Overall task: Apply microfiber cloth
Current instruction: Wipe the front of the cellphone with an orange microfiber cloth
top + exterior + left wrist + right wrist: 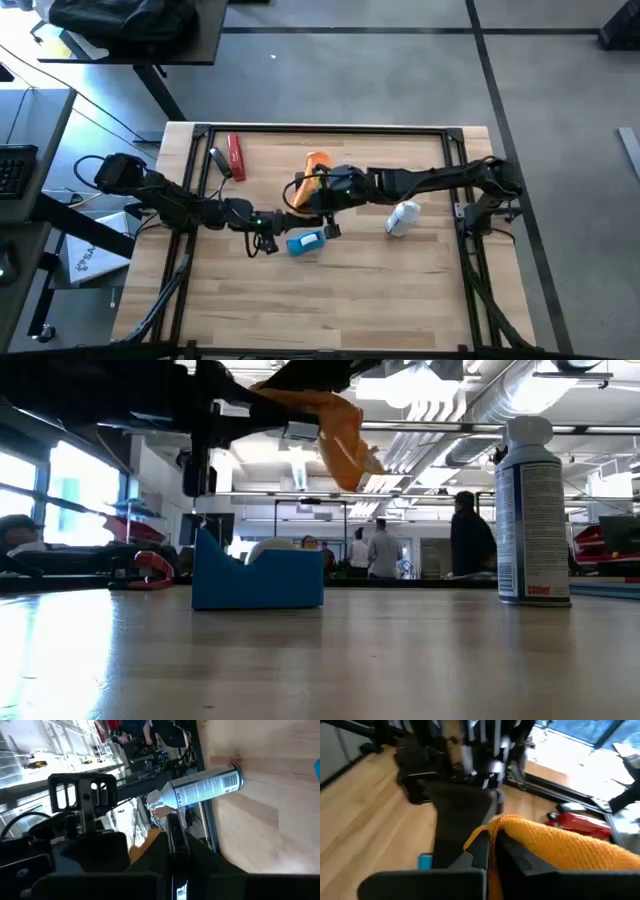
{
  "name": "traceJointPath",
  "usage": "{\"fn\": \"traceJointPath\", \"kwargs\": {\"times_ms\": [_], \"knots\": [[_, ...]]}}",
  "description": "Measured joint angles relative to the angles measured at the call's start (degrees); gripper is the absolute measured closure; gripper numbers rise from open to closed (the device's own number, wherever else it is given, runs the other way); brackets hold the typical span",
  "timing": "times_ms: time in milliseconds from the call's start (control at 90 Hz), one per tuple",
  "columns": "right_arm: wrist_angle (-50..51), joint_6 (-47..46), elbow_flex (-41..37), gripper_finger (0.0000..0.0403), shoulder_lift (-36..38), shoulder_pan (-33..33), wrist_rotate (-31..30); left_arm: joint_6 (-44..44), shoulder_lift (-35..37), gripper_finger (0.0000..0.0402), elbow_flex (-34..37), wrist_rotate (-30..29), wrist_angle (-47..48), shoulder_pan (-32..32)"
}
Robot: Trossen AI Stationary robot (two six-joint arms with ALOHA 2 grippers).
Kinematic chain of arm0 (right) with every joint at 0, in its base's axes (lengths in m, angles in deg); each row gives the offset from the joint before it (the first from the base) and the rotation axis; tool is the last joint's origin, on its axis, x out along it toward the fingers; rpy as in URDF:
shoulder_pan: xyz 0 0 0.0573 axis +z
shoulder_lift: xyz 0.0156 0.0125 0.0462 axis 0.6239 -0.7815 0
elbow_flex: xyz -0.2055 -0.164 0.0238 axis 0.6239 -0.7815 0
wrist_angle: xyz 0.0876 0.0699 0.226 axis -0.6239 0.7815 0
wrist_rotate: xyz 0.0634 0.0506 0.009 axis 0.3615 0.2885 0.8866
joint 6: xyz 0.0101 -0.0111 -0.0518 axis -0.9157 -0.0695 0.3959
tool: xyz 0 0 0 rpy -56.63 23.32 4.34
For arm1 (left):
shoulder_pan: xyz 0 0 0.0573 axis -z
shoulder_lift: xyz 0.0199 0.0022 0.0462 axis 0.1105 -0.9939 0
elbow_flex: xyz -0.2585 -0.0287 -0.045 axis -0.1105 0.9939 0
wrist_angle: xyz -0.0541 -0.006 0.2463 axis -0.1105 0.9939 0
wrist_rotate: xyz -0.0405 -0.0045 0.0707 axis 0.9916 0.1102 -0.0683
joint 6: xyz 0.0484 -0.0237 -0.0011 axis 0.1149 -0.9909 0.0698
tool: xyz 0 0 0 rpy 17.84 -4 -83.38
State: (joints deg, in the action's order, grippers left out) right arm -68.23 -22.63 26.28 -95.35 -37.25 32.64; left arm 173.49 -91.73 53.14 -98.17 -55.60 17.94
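The orange microfiber cloth (560, 845) is bunched in my right gripper (490, 852), above the middle of the table (318, 165). In the low view the cloth (342, 432) hangs clear of the tabletop. My left gripper (172, 870) reaches in from the left and is shut on a thin black phone (460, 815). The phone is seen edge-on in the left wrist view and reaches toward the cloth. Whether cloth and phone touch, I cannot tell. A small blue block (305, 242) sits on the table just below both grippers. My left gripper pinches the phone's near end (173, 845) between its two fingers, coming level from the table's left. The phone is lifted clear of the table and juts toward my right gripper. My right gripper pinches a gathered fold of the cloth (492, 832) between its fingers, coming from the table's right. The rest of the cloth drapes over one finger (530, 860) and hangs slack in the air.
A white spray can (402, 217) stands upright right of centre, also seen in the low view (532, 510). A red tool (236, 157) lies at the far left of the table. The near half of the wooden table (330, 300) is bare. People stand in the room beyond the table.
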Motion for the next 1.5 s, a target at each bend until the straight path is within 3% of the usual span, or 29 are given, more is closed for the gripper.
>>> {"fn": "traceJointPath", "kwargs": {"times_ms": [344,744,889,1111,1211,1389,1500], "knots": [[0.4,0.5,0.0,0.0403,0.0,-6.0,-3.6,-0.4,-5.2,0.0387,-3.4,0.3,-0.2,1.9],[1.4,8.8,0.0,0.0403,0.6,-6.3,-15.5,-2.4,-5.9,0.0387,-3.4,-0.2,-0.7,2.1],[3.2,14.6,1.2,0.0403,3.6,-4.4,-22.9,-4.3,-5.9,0.0387,-3.4,-0.5,-0.6,2.1],[6.0,13.0,3.8,0.0403,5.6,-2.5,-16.6,-4.5,-5.9,0.0387,-3.4,-0.6,-1.1,1.9],[8.0,11.1,3.8,0.0403,4.4,-2.3,-15.2,-4.5,-5.9,0.0387,-3.4,-0.9,-1.0,1.9],[9.6,6.4,3.7,0.0403,1.3,-2.0,-7.7,-4.1,-5.9,0.0387,-3.4,-2.6,-2.1,1.9],[11.6,5.5,3.7,0.0403,0.9,-0.8,-9.5,-4.1,-5.9,0.0387,-3.4,-4.7,-3.6,1.9]]}}
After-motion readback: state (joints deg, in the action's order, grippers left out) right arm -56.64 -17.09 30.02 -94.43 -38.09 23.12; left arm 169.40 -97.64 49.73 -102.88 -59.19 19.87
